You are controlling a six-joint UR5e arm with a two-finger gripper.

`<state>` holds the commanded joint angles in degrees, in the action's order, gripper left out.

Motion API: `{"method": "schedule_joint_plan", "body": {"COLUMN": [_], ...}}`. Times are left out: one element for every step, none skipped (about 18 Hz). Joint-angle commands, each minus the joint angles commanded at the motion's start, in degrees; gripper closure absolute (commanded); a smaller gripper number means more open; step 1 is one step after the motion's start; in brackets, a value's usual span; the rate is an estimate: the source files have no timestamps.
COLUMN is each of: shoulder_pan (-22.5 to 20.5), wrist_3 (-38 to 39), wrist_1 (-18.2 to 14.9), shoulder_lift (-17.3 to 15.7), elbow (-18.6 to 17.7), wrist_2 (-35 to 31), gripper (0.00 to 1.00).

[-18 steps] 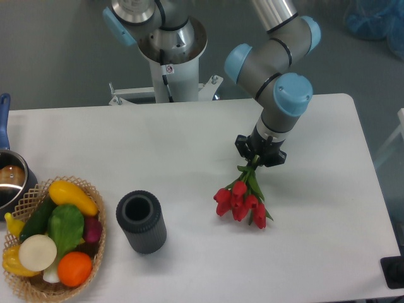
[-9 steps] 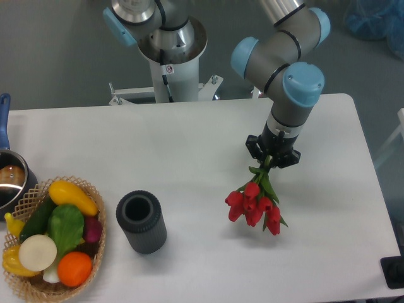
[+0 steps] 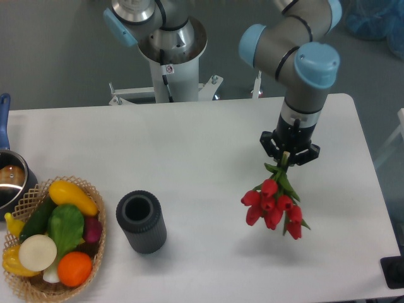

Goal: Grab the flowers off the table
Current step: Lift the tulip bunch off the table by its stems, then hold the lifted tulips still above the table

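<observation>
The flowers [image 3: 273,206], a small bunch of red tulips with green stems and leaves, hang head-down over the right part of the white table [image 3: 202,145]. My gripper [image 3: 290,153] is shut on the stems just above the leaves, pointing straight down. The red heads dangle below and slightly left of the gripper, and appear lifted off the tabletop. The upper ends of the stems are hidden inside the black fingers.
A dark grey ribbed cylinder cup [image 3: 141,222] stands upright left of centre. A wicker basket [image 3: 95,246] of vegetables sits at the front left corner, with a metal pot [image 3: 11,183] behind it. The arm's base [image 3: 170,57] stands behind the table's far edge.
My gripper has moved to the right and up, carrying the flowers with it. The cup and basket have not moved.
</observation>
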<state>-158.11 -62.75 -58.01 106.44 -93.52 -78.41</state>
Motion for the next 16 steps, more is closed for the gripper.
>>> {"method": "schedule_joint_plan", "body": {"shoulder_pan": [-0.7, -1.4, -2.1, -2.9, -3.8, -4.2, -4.3, -4.5, -4.7, -4.7, -4.7, -4.9, -5.1, -5.1, -5.2, -5.2], "wrist_3": [0.1, 0.1, 0.2, 0.1, 0.2, 0.2, 0.2, 0.2, 0.2, 0.2, 0.2, 0.2, 0.2, 0.3, 0.3, 0.3], "wrist_1": [-0.1, -0.1, 0.0, 0.0, 0.0, -0.1, 0.0, 0.0, 0.0, 0.0, 0.0, 0.0, -0.1, -0.1, -0.1, -0.1], "shoulder_lift": [-0.3, -0.7, -1.3, -1.8, -2.0, -2.2, -2.3, -2.4, -2.5, -2.5, -2.5, -2.5, -2.5, -2.6, -2.6, -2.6], "elbow": [0.7, 1.1, 1.3, 1.6, 1.8, 1.9, 1.9, 2.0, 2.2, 2.6, 2.8, 2.9, 3.0, 3.0, 3.0, 3.0], "wrist_2": [0.9, 2.0, 3.5, 5.3, 6.9, 8.3, 9.1, 9.3, 9.4, 9.4, 9.5, 9.7, 10.2, 10.7, 10.8, 10.8], "gripper": [0.79, 0.79, 0.79, 0.79, 0.79, 0.79, 0.79, 0.79, 0.79, 0.79, 0.79, 0.79, 0.79, 0.79, 0.79, 0.79]}}
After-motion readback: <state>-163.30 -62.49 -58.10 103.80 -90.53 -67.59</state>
